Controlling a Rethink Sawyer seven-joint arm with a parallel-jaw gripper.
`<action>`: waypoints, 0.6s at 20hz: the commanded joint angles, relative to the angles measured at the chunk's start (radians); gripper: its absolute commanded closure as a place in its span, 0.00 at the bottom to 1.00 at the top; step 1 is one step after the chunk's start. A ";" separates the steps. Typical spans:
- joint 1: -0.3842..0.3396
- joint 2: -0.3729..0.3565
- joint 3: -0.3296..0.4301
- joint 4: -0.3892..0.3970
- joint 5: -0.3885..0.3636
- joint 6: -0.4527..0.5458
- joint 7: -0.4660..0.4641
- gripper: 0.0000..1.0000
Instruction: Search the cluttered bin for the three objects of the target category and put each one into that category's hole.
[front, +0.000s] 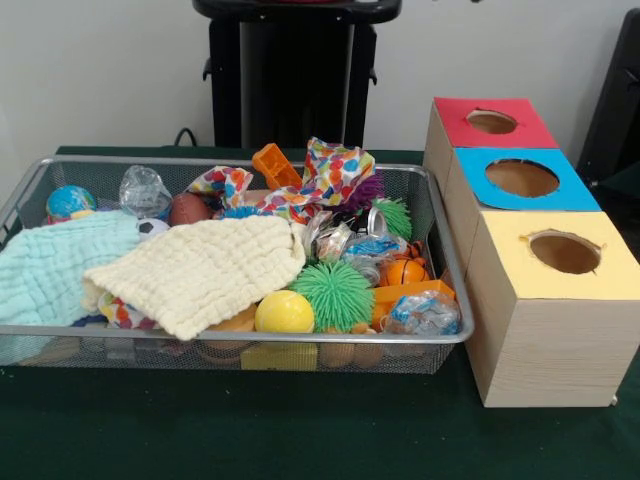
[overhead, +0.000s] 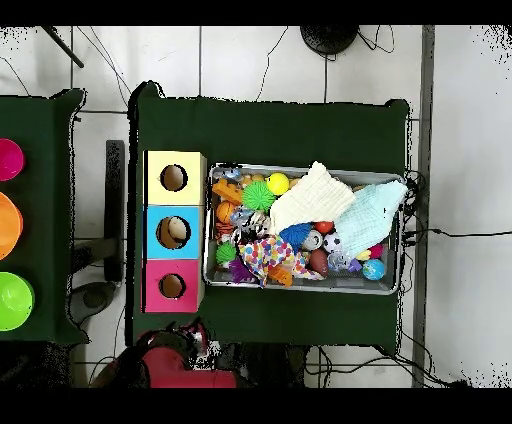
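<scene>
The wire mesh bin (front: 240, 336) sits on the green table and is full of toys; it also shows in the overhead view (overhead: 305, 288). One wad of clear film (front: 144, 190) lies at the bin's back left. A second wad with blue print (front: 424, 314) lies at the front right corner. A third wad (front: 350, 246) lies among clutter right of the cream cloth. The blue-faced hole (front: 522, 178) is in the middle box right of the bin, and shows in the overhead view (overhead: 173, 231). The gripper is in the overhead view; the robot's pedestal (front: 295, 70) shows in the front view.
A cream cloth (front: 200, 270) and a pale blue cloth (front: 50, 265) cover much of the bin. Spiky green balls (front: 332, 295), a yellow ball (front: 284, 312) and a spotted cloth (front: 330, 175) lie around the wads. Red-faced (front: 492, 121) and yellow-faced (front: 565, 252) holes flank the blue one.
</scene>
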 joint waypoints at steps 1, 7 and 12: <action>-0.074 0.168 0.036 0.082 -0.012 -0.213 0.208 0.00; -0.123 0.292 0.058 0.081 -0.022 -0.343 0.192 0.00; -0.143 0.355 0.068 0.091 -0.023 -0.430 0.191 0.00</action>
